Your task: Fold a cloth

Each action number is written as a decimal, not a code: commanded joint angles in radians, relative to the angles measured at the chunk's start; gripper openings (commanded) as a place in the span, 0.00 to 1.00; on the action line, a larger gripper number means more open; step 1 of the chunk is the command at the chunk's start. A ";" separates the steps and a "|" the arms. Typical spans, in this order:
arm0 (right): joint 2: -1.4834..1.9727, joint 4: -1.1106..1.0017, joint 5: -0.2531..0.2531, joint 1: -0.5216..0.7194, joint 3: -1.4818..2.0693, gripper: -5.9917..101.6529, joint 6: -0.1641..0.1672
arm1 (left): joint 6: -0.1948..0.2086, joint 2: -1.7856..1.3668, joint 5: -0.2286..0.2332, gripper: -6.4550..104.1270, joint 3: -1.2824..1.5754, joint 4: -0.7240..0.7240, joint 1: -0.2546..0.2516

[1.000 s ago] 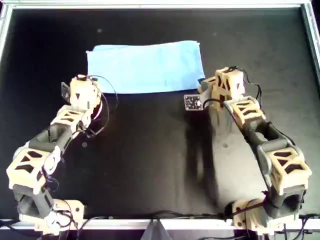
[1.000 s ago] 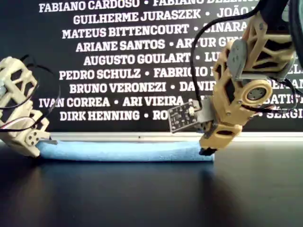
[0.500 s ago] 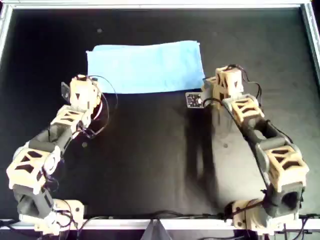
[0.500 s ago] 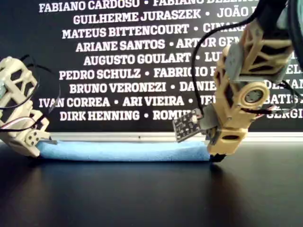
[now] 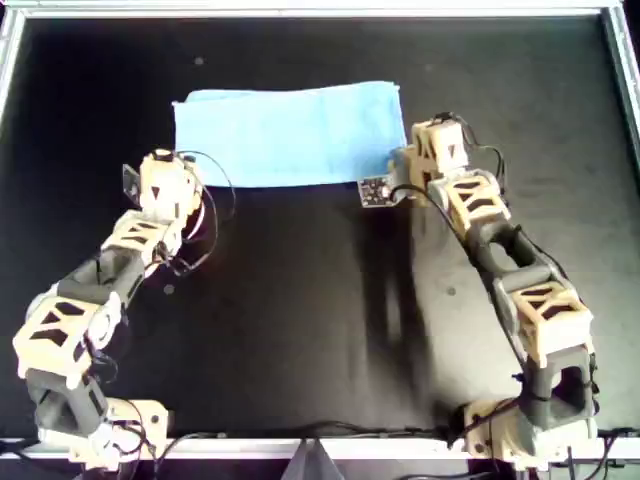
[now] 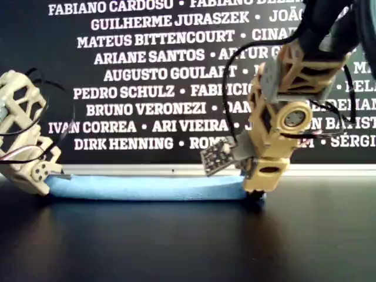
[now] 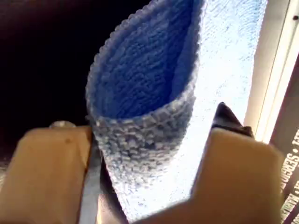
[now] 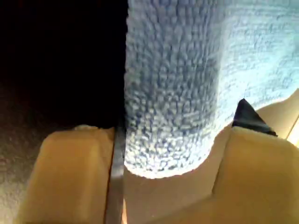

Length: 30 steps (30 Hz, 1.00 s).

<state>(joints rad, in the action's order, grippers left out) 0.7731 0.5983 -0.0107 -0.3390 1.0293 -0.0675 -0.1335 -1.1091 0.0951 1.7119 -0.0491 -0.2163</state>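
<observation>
Sliding in, the right claw (image 5: 400, 170) now straddles the cloth (image 5: 290, 135) corner, jaws apart; left claw (image 5: 172, 178) likewise, ungripped — pinch next.

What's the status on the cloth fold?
Left gripper and right gripper: cloth corners between jaws, grip unclear. Cloth flat, folded in half on the table. Nothing in the way.

Your left pincer (image 5: 172, 168) sits low at the overhead view's left, its jaws spread around the cloth (image 5: 290, 133) fold. Your right pincer (image 5: 408, 158), arm stretched from the near right edge, likewise straddles the cloth's corner.
</observation>
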 commanded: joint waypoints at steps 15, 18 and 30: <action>0.017 0.006 0.005 -0.005 -0.075 0.50 -0.006 | -0.008 -0.008 -0.012 0.52 -0.041 -0.017 -0.014; 0.017 -0.003 0.005 -0.003 -0.075 0.39 -0.006 | -0.006 -0.009 -0.014 0.39 -0.041 -0.017 -0.026; 0.017 -0.002 0.003 -0.003 -0.084 0.03 -0.006 | 0.009 -0.025 -0.015 0.04 -0.041 -0.017 -0.029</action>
<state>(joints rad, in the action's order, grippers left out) 0.7716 0.5983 -0.0107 -0.3421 1.0232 -0.0675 -0.1273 -1.1091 0.0890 1.7119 -0.0491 -0.2178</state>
